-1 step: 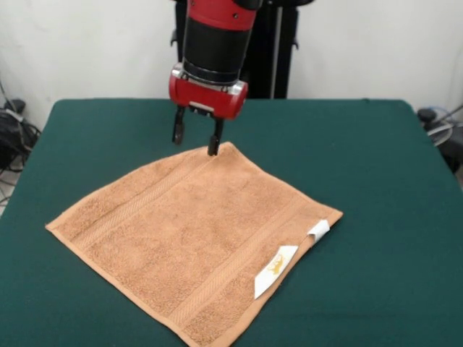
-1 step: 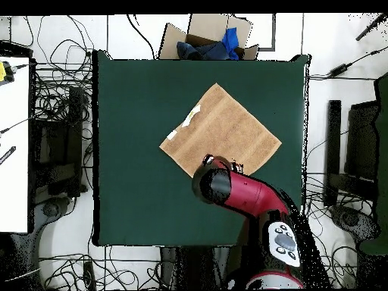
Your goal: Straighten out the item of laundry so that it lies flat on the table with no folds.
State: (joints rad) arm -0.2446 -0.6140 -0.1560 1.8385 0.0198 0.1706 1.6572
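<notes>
The peach-orange towel [image 1: 189, 241] lies spread out as a diamond on the green table [image 1: 376, 181], with woven bands showing and two white tags [image 1: 275, 270] on its near right edge. In the overhead view the towel [image 2: 223, 129] also looks flat, its tags on the upper left edge. My gripper [image 1: 196, 136] hangs over the towel's far corner, open, with nothing between its fingers. One fingertip [image 1: 213, 148] appears in line with the corner's edge; whether it touches the cloth I cannot tell. In the overhead view the arm hides the gripper and that corner.
A cardboard box [image 2: 204, 42] with blue cloth sits beyond the table's far edge in the overhead view. Cables and equipment [image 2: 57, 136] lie on the floor on both sides. Green tabletop [image 2: 132, 174] surrounds the towel on every side.
</notes>
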